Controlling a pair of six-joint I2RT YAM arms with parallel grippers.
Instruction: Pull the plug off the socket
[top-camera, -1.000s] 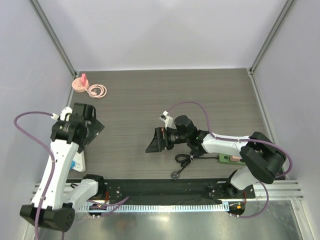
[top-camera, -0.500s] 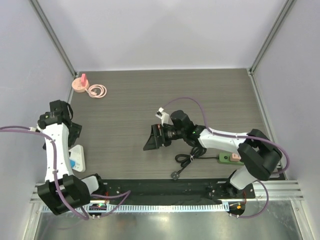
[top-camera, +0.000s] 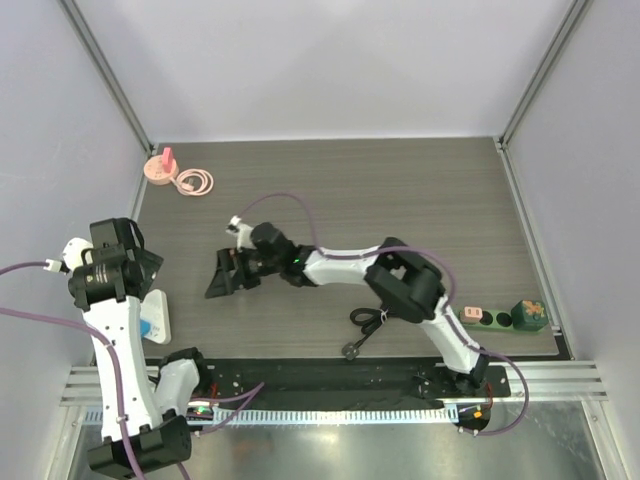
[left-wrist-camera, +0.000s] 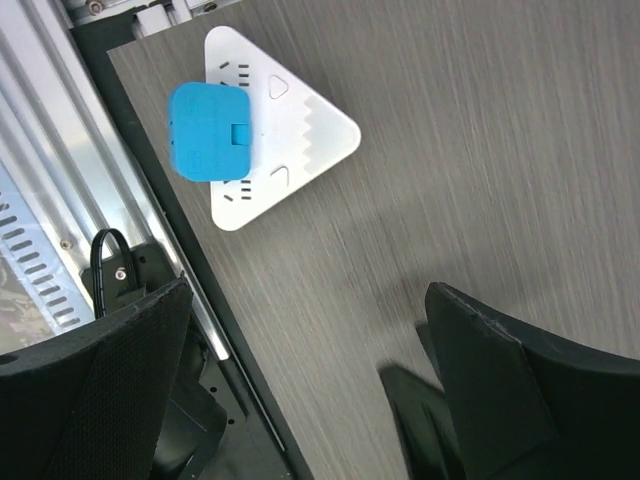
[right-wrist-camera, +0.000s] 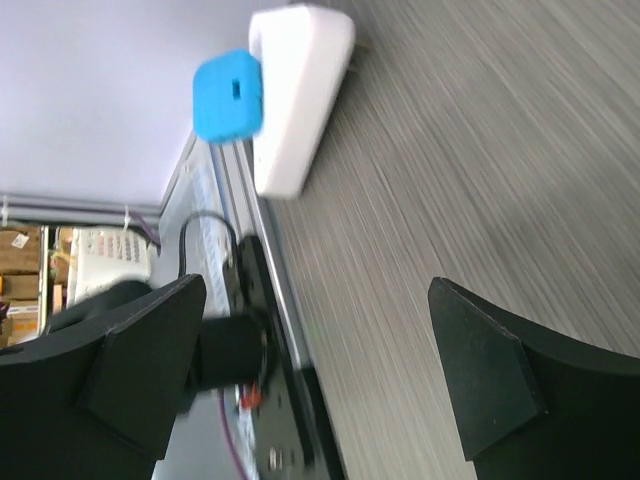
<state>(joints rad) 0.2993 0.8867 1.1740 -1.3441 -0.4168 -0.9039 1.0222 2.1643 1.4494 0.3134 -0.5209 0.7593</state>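
Observation:
The dark green power strip (top-camera: 495, 318) lies at the near right edge of the table, with a mottled green-brown block (top-camera: 530, 313) at its right end. Its black cord (top-camera: 366, 320) lies coiled near the middle front. My right gripper (top-camera: 224, 276) is open and empty, stretched far left, away from the strip. It faces a white triangular adapter (right-wrist-camera: 300, 90) with a blue plug (right-wrist-camera: 228, 95). My left gripper (top-camera: 140, 264) is open and empty above that same adapter (left-wrist-camera: 285, 130) and blue plug (left-wrist-camera: 208, 130). Neither wrist view shows the strip.
A pink holder with a coiled pink cable (top-camera: 178, 175) sits at the far left corner. The black base rail (top-camera: 330, 378) runs along the near edge. Grey walls close in the table on the left, back and right.
My right arm has swung from the table's middle far to the left, uncovering the green strip. My left arm has pulled back toward the left edge and turned over the white adapter.

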